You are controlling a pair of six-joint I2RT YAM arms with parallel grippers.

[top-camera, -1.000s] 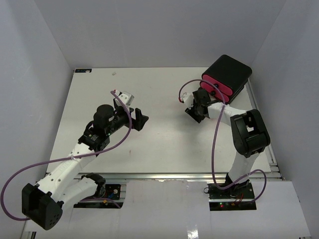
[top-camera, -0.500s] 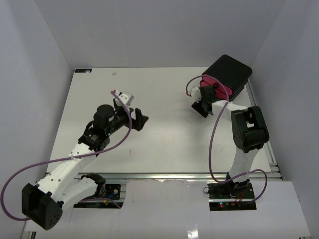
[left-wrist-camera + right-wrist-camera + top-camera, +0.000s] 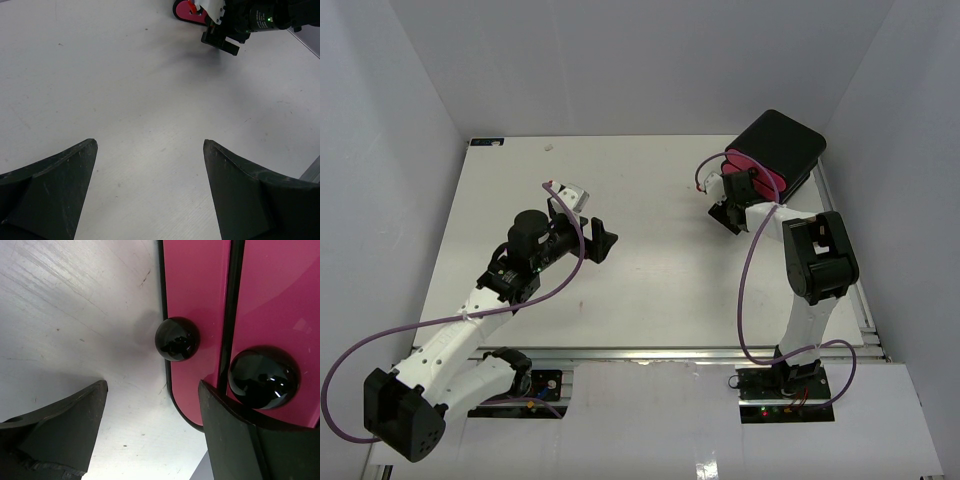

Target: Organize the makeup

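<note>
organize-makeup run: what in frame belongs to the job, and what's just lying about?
Job:
- right gripper, open, facing a knob on a pink drawer
- black box holding the drawers
- no makeup shows in any view

Lying about:
- left gripper, open above the table, near nothing

1. The gripper has its 2 dark fingers spread, with nothing between them.
2. The left drawer is pink, and its round black knob lies just beyond the gap.
3. The right drawer has a second knob by the right finger.
4. The white table fills the left.
</note>
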